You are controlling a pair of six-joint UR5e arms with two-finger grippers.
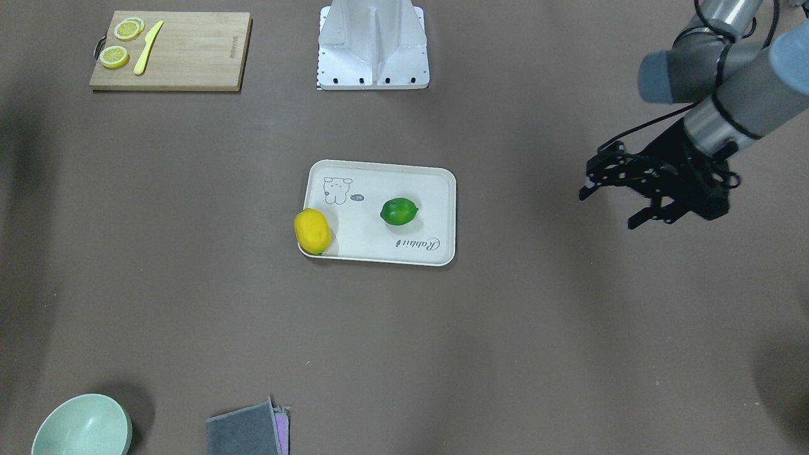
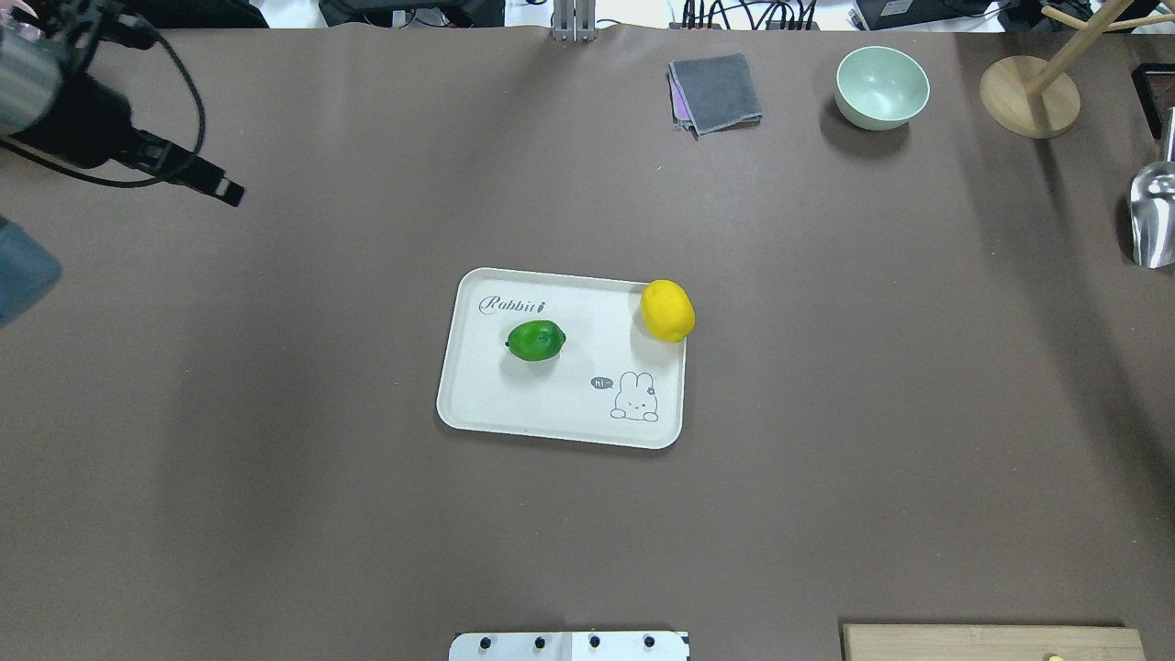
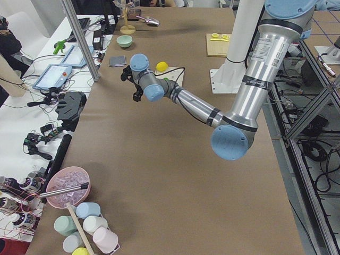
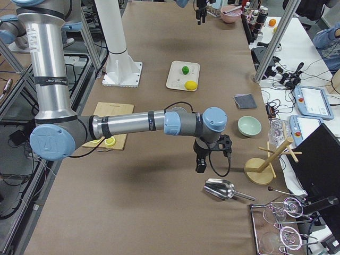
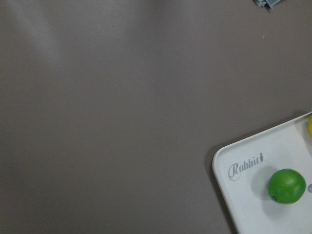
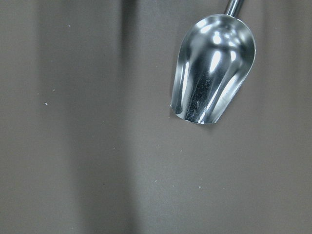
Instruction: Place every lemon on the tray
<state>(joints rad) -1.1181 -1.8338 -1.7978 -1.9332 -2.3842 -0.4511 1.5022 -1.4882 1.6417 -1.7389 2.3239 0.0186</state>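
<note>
The cream-white tray (image 1: 366,243) lies in the middle of the table. The green lemon (image 1: 399,211) sits inside it, also seen from overhead (image 2: 536,340) and in the left wrist view (image 5: 286,185). The yellow lemon (image 1: 311,231) rests on the tray's corner, partly over the rim (image 2: 667,310). My left gripper (image 1: 607,209) is open and empty, raised well off to the tray's side. My right gripper (image 4: 201,159) shows only in the exterior right view, over a metal scoop (image 6: 214,68); it is open.
A wooden cutting board (image 1: 189,57) with lemon slices and a yellow knife lies near the robot base (image 1: 373,57). A green bowl (image 2: 881,87), a grey cloth (image 2: 716,92) and a wooden rack (image 2: 1028,96) stand along the far edge.
</note>
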